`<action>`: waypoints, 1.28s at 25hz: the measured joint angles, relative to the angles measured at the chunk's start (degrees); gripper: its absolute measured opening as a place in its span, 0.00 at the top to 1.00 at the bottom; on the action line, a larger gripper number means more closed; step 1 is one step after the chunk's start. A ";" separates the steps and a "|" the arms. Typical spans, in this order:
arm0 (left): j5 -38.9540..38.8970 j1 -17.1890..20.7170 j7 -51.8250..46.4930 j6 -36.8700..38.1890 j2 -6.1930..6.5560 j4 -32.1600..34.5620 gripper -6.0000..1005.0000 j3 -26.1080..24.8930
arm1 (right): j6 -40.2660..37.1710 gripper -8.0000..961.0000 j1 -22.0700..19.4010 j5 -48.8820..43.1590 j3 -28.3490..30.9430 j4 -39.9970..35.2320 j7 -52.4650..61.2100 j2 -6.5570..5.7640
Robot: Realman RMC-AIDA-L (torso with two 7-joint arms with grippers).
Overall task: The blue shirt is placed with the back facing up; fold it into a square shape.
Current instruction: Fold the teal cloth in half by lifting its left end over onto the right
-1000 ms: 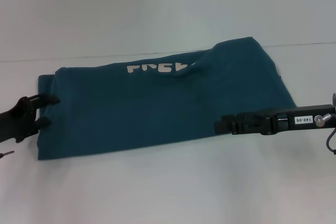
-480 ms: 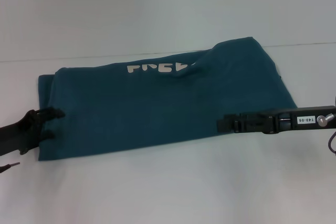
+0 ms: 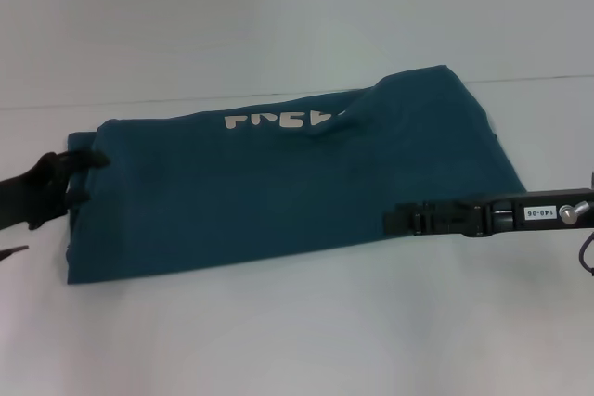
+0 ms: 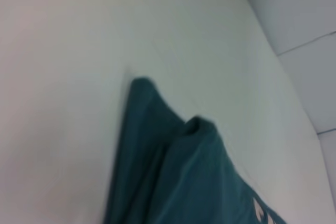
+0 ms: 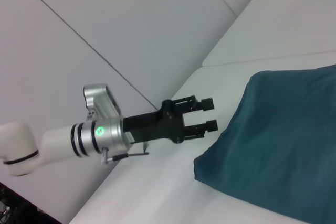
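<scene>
Folding the shirt (image 3: 288, 187) square from here calls for the left gripper (image 3: 85, 178), fingers spread at the shirt's left end and holding nothing, to close on every layer of that edge, then carry it evenly toward the right end without dragging the band askew. The shirt lies on the white table (image 3: 278, 340) as a long band, long axis left to right, lettering along its far edge. The right gripper (image 3: 390, 222) hovers over the near right part; I cannot tell its fingers' state.

You see black left gripper (image 5: 210, 114), silver wrist ring with green light; right gripper (image 3: 394, 221) black, white label.
</scene>
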 joint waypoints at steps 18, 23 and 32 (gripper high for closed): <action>0.57 -2.25 5.73 -7.09 -0.33 -5.48 0.30 0.44 | 1.02 0.24 0.27 -0.12 0.10 1.71 -0.25 -0.23; 0.57 -2.28 5.73 -7.50 -0.36 -5.78 0.30 1.51 | 1.05 0.24 0.19 -0.14 0.09 1.93 -0.27 -0.25; 0.34 -1.61 5.70 -5.73 -0.25 -4.75 0.30 1.73 | 1.29 0.24 0.12 -0.16 0.12 2.21 -0.35 -0.34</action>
